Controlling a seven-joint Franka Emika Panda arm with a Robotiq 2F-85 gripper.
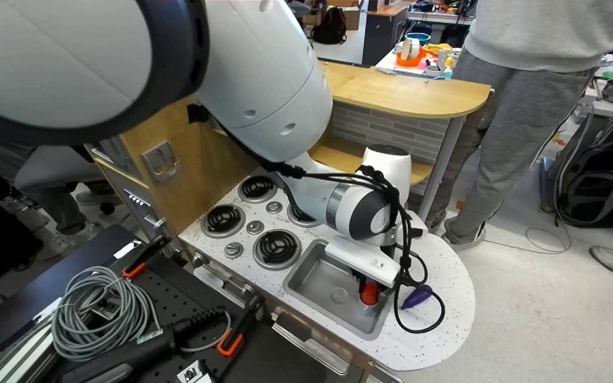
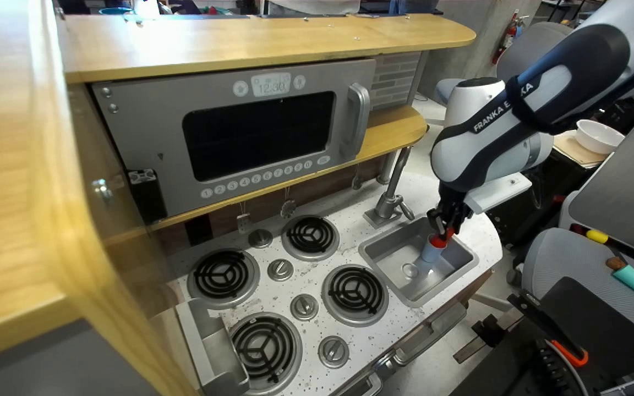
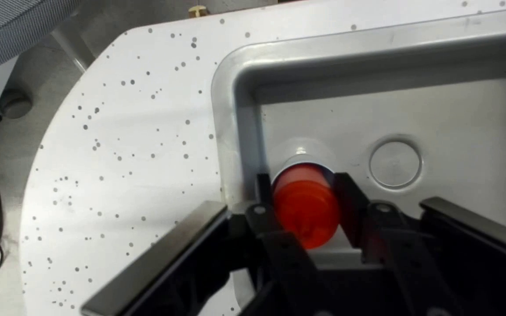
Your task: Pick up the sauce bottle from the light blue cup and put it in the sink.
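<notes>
The red sauce bottle (image 3: 306, 215) stands in the mouth of the light blue cup (image 2: 432, 254), with its red upper part sticking out. The bottle also shows in both exterior views (image 1: 369, 294) (image 2: 438, 240). The cup stands on the floor of the silver sink (image 2: 368, 257), near one end wall. In the wrist view only the cup's pale rim (image 3: 300, 159) shows behind the bottle. My gripper (image 3: 302, 182) points down into the sink, with one finger against each side of the bottle. It looks shut on it. The bottle's lower part is hidden in the cup.
The sink's walls (image 3: 244, 127) rise close beside the fingers. A faucet (image 2: 388, 206) stands behind the sink. A purple object (image 1: 417, 297) lies on the speckled countertop (image 3: 147, 131) beside the sink. Burners (image 2: 355, 295) and knobs lie on the other side. A microwave (image 2: 262, 132) stands above.
</notes>
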